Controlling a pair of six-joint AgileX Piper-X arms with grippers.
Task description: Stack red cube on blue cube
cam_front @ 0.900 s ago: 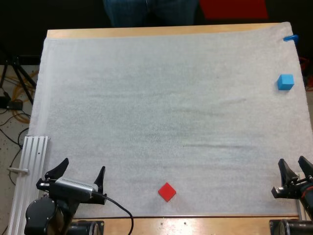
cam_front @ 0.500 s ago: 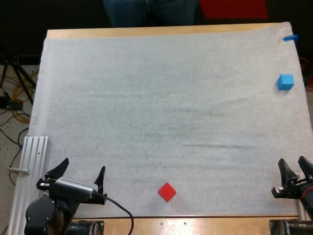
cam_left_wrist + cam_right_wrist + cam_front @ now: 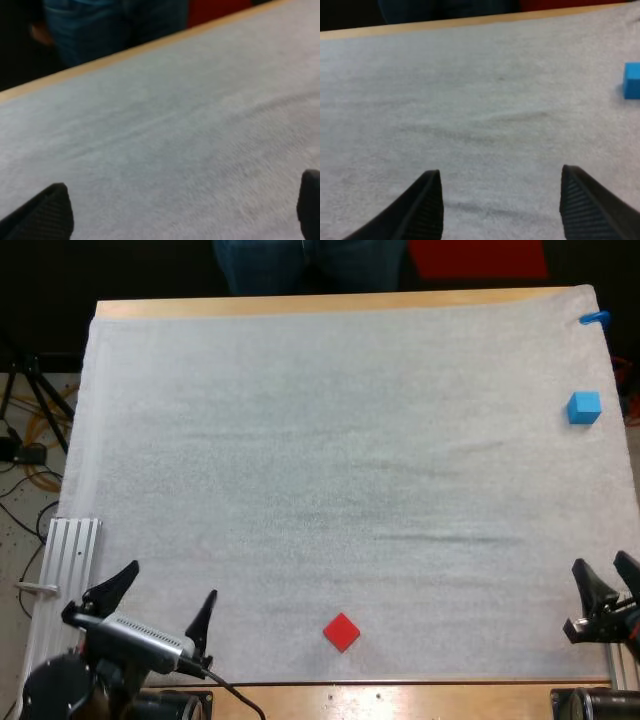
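While your left hand (image 3: 168, 590) and right hand (image 3: 603, 575) rise parted and empty on either side of the red cube (image 3: 341, 632), it sits cornerwise, so a misaligned pinch may twist it. The blue cube (image 3: 584, 407) lies well apart from it, beyond and rightward.

A lab: wooden table (image 3: 300, 306) with white mat (image 3: 330, 460), tripod (image 3: 33, 390) and floor cables (image 3: 35, 475)

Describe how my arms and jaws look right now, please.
Both are black. The left arm ends in a rounded black joint housing, and its jaws are two tapered, pointed fingers. The right arm carries matching jaws. The right wrist view shows fine ribbing on the inner faces of their fingers. I see a bit of red on the right arm.
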